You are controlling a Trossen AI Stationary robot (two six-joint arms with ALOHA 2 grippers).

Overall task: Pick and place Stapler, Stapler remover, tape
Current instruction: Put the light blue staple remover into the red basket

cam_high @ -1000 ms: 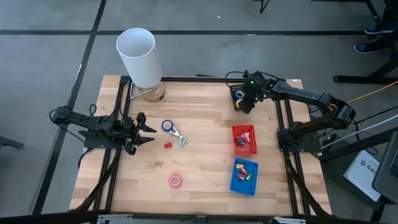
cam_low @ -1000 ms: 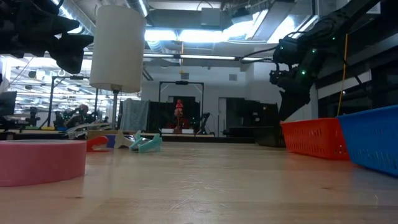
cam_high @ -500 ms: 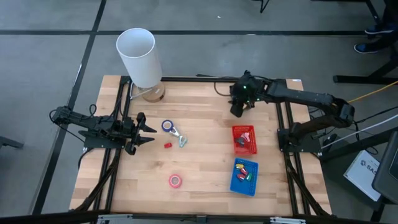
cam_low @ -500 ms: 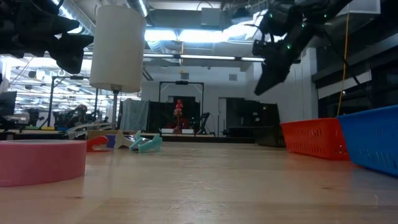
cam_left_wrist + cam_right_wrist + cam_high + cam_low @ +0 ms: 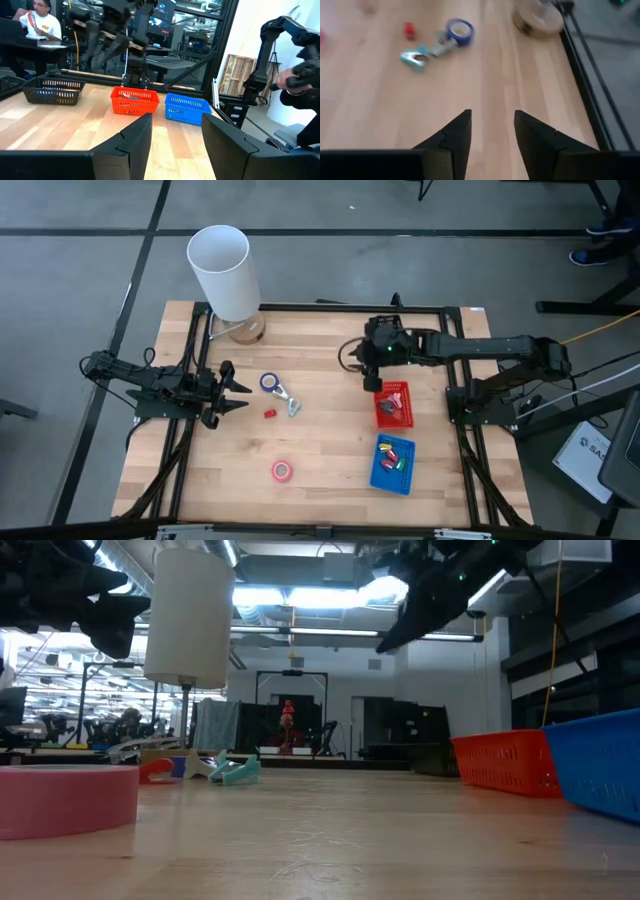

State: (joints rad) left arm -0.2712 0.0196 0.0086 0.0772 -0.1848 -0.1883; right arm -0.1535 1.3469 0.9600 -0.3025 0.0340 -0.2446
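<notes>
From above, my right gripper (image 5: 371,378) has swung away from the far right corner of the worktop (image 5: 330,440) in the last second and now hangs over bare wood just beside the red basket (image 5: 393,403), nose toward the middle. I judge that as a reach for the next piece. My left gripper (image 5: 236,393) waits at the left edge, fingers parted and holding nothing. Near it lie a blue tape roll (image 5: 269,382) touching the teal staple remover (image 5: 290,402), with a small red piece (image 5: 269,413) just beside them. The pink tape roll (image 5: 282,470) sits apart, nearer the front edge. The blue basket (image 5: 393,464) already holds several small coloured items.

At worktop height, my right arm (image 5: 425,595) is high, well clear of the wood, and has crossed leftward. The pink roll (image 5: 66,798) fills the near left; the teal remover (image 5: 235,771) lies farther off.

Through my left wrist camera, both baskets stand across the wood, red (image 5: 134,100) beside blue (image 5: 186,108), and a black tray (image 5: 54,91) is off to one side.

Through my right wrist camera, my fingers (image 5: 454,134) are spread and empty. Ahead lie the blue roll (image 5: 459,30), a flat ring with a hollow centre, touching the remover (image 5: 417,56).
</notes>
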